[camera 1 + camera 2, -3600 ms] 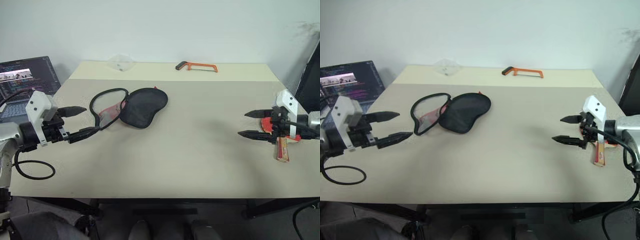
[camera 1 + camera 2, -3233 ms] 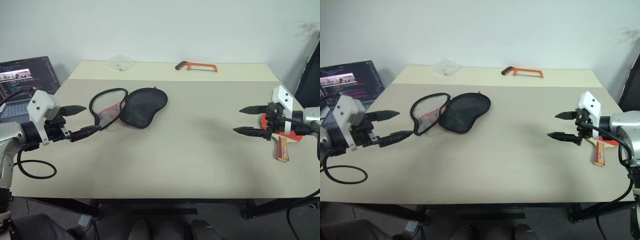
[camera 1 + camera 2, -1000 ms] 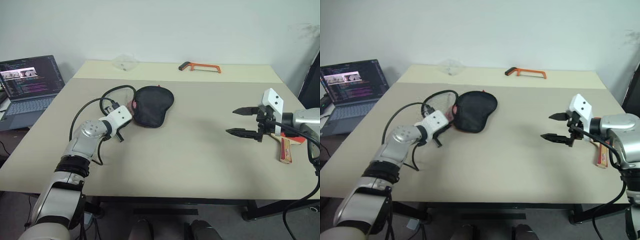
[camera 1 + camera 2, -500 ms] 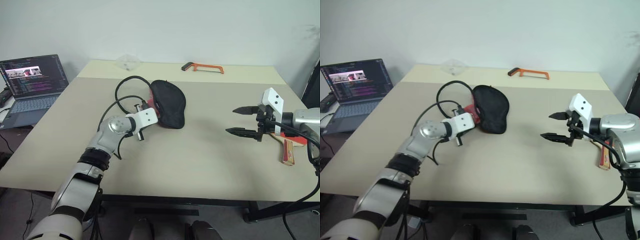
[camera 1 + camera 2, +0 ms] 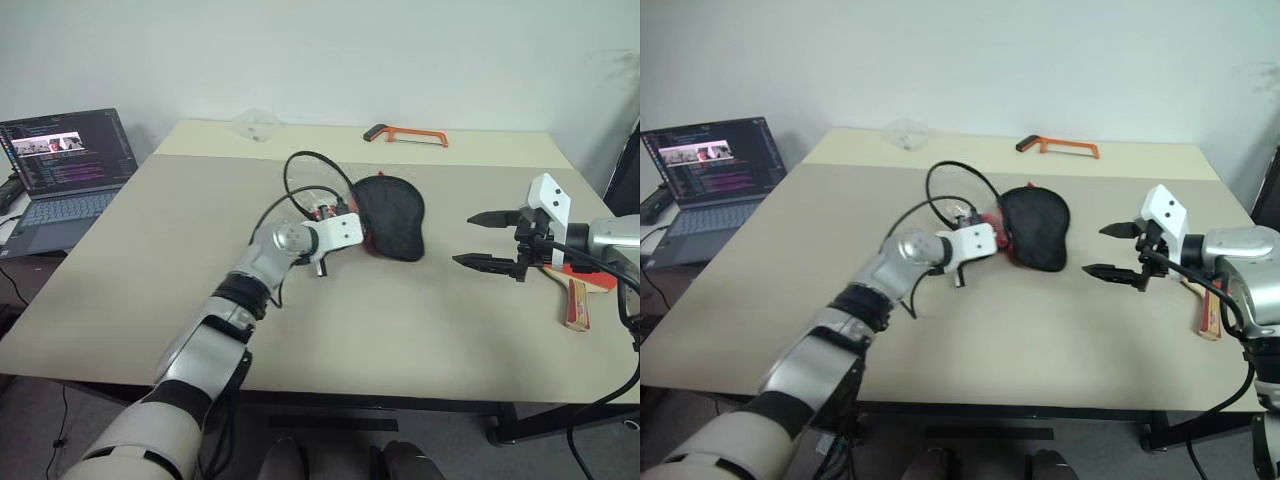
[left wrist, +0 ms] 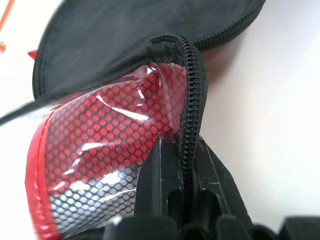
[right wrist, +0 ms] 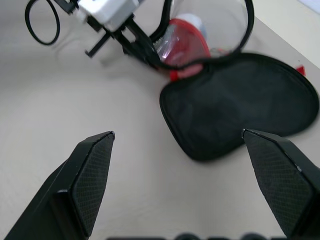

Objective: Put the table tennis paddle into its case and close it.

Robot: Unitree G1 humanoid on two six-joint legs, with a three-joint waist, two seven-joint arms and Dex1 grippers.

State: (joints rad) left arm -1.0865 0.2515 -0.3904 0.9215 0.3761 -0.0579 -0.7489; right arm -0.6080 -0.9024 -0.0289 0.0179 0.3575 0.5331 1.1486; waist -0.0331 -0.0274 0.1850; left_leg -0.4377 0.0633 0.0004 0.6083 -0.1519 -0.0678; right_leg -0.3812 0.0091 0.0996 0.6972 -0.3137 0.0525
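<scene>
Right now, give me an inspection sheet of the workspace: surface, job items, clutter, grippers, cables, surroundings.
Surface: beige table, no spills seen.
Job's things: case near mid-table, unzipped, black side up, red mesh panel showing at its open edge; table tennis paddle lies at the table's right edge, outside the case.
Clutter: orange hacksaw and a clear plastic item at the far edge.
Grippers: left gripper shut on the case's zipper edge; right gripper open, empty, between case and paddle.
Cables: black cable loops above the left arm's wrist.
Surroundings: open laptop on a side surface to the left; plain wall behind.
</scene>
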